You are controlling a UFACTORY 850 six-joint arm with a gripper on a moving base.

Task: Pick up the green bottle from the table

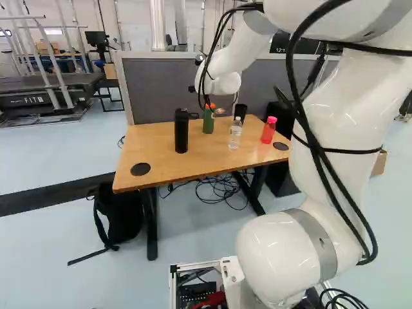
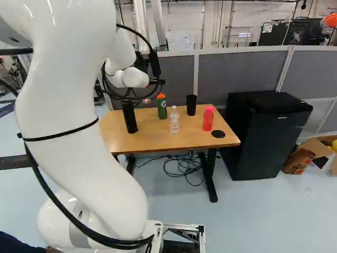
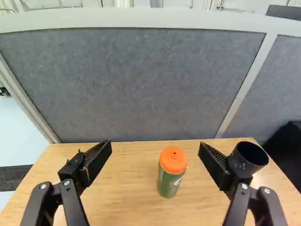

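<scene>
— Where's the bottle we want?

— The green bottle with the orange cap (image 1: 208,121) stands upright on the light wood table (image 1: 154,168), just above the centre of the left base view. In the right base view it's in the upper middle.

— And the claw?

— The black two-fingered gripper (image 2: 145,99) is spread wide, with nothing in its grip. From the wrist, the green bottle shows between the two fingers, touching neither, nearer the one by the black cup (image 3: 249,155).

— What else is on the tabletop?

— In the left base view, a tall black bottle (image 1: 181,132) stands left of the green one. To its right are a clear plastic bottle (image 1: 235,135) and, farther right, a translucent pink-red bottle (image 1: 268,132).

— Anything around the table?

— A grey fabric partition (image 3: 136,84) runs behind it. A boxy black fridge (image 2: 268,139) sits right of centre in the right base view, and a black backpack (image 1: 122,215) is on the floor, lower left of the left base view.
</scene>
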